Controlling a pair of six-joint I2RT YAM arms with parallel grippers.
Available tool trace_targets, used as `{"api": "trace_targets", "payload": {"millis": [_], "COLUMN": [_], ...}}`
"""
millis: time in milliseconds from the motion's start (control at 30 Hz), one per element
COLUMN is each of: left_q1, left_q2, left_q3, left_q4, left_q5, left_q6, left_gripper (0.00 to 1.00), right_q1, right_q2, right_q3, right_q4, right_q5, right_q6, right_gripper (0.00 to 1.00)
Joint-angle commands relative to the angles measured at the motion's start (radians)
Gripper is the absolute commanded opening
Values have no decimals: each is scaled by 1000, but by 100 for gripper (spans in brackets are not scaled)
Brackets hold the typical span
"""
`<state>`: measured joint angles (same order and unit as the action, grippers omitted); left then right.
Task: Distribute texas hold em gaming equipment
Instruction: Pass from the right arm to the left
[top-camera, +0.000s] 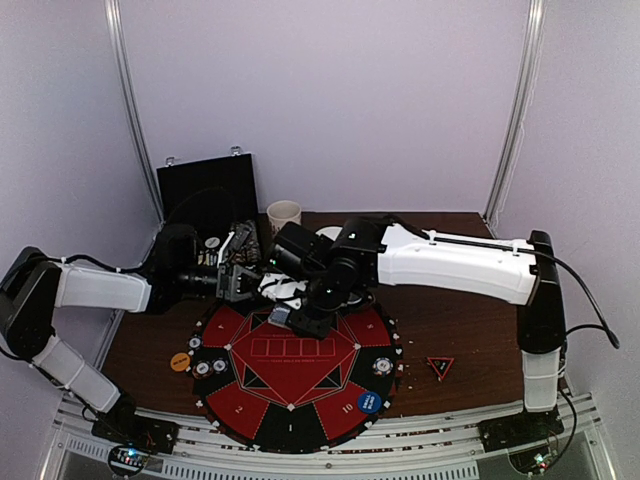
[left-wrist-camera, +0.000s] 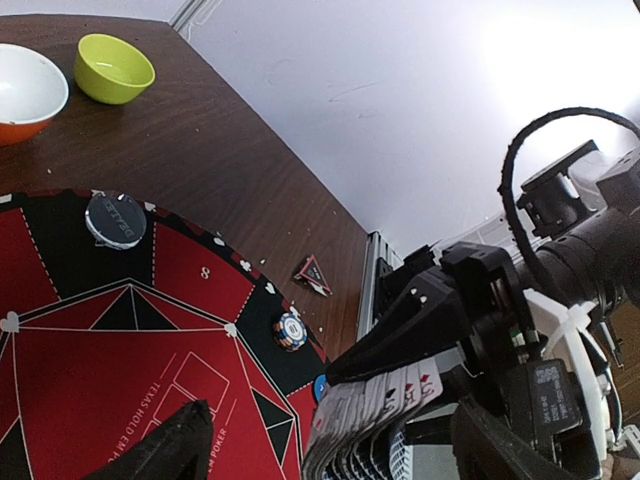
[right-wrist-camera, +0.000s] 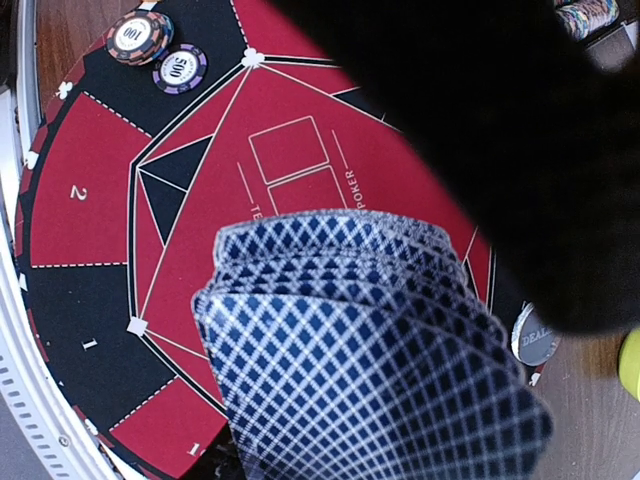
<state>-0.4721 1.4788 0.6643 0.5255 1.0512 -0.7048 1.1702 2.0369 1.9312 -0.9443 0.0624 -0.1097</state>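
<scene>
**A fan of slick cards, pinched at one end**

My right claw (top-camera: 298, 318) is closed on the playing cards (right-wrist-camera: 370, 360). It holds them as a spread fan by their lower end, up in the air over the far side of the round mat (top-camera: 240, 400) and not resting on the bench (top-camera: 450, 320). My left claw (left-wrist-camera: 332, 415) stands wide open with nothing in it. Its fingers (left-wrist-camera: 170, 445) sit either side of the fan's free end and, as far as I can tell, do not touch it.

I judge these cards to be very light, thin and springy, with glossy faces that slide easily over one another. A pinch on the whole fan will not stop a single card creeping out. Squeezing across the edges would only bow them. So I would grip flat across the faces, on the exposed corner of the outermost card where it overhangs the next one, and draw it out along its own plane.

The poker chips (right-wrist-camera: 135, 38) look stiff and denser. They lie on the mat's rim, as does the blue disc (top-camera: 370, 402). The triangle marker (top-camera: 439, 367) lies on the bare bench to the right.
</scene>
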Motion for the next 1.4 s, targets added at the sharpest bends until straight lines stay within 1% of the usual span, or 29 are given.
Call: {"api": "trace_targets", "payload": {"millis": [0,133,233,433,600,767,900,1000,1033,1133,1200,1300,1367], "left_q1": [-24,-73,-63,-23,-9,20,-5,-55,-62,-61,-61,-62,-62], "left_q2": [-11,5,21,40,24,-13,-32,-37,-36,-26,-3,47,69], "left_q3": [-15,-12,-21,8,25,-10,-47,-89,-113,-213,-261,-292,-306], "left_q4": [80,87,122,103,10,3,39,140,212,506,658,775,818], "left_q5": [18,14,1,-12,-19,-18,-36,-87,-106,-180,-207,-198,-190], "left_q6": [15,31,7,-3,68,82,79,27,-17,-181,-267,-337,-362], "left_gripper": [85,86,86,86,88,91,94,95,94,84,82,81,82], "right_q1": [-9,-8,-10,-14,-36,-61,-67,-68,-70,-73,-76,-82,-88], "right_q2": [-21,-22,-22,-24,-20,-10,-7,-2,2,7,7,8,8], "right_q3": [6,9,7,-3,-28,-45,-48,-40,-39,-37,-37,-38,-39], "right_q4": [4,1,0,-12,1,1,10,15,16,18,16,13,14], "right_q5": [-4,-3,-5,-27,-77,-131,-134,-142,-144,-148,-151,-147,-145], "right_q6": [-4,-3,-1,1,0,18,26,32,35,45,52,56,56], "right_gripper": [43,43,43,43,43,43,43,42,42,42,42,42,41]}}
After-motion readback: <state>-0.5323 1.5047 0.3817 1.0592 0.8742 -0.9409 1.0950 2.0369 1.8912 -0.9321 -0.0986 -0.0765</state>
